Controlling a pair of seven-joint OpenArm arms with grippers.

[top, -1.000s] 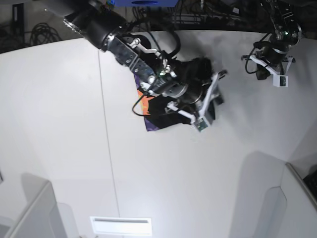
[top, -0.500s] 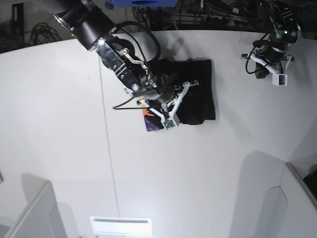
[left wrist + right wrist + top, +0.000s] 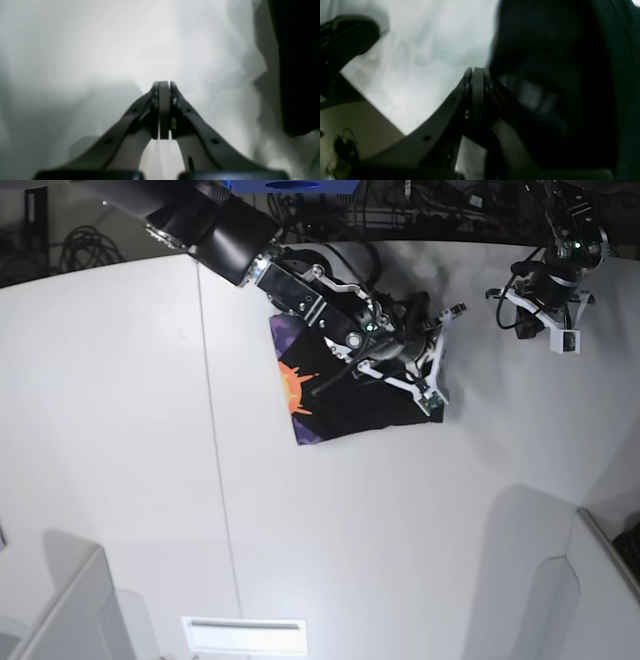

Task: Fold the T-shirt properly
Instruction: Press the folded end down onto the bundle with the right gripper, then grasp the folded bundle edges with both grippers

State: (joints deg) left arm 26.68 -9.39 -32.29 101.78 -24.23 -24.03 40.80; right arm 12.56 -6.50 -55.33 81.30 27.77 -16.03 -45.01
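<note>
A robot's right gripper [image 3: 437, 350] has swung from the shirt's left half, where it sat half a second earlier, to the garment's right edge, its jaws pressed together against dark cloth; whether a fold is pinched between them cannot be told. The black T-shirt [image 3: 345, 395] lies folded on the white table [image 3: 120, 440], at about 12 o'clock from the table's centre, and now shows more of its purple and orange print [image 3: 292, 385] along its 9 o'clock side than before. The left gripper [image 3: 545, 315] holds the same spot near the table's 2 o'clock edge, jaws pressed together on nothing, well apart from the shirt. Bare tabletop spreads wide from 3 through 6 to 9 o'clock of the garment; the table's back edge and cables run close at 12 o'clock.
</note>
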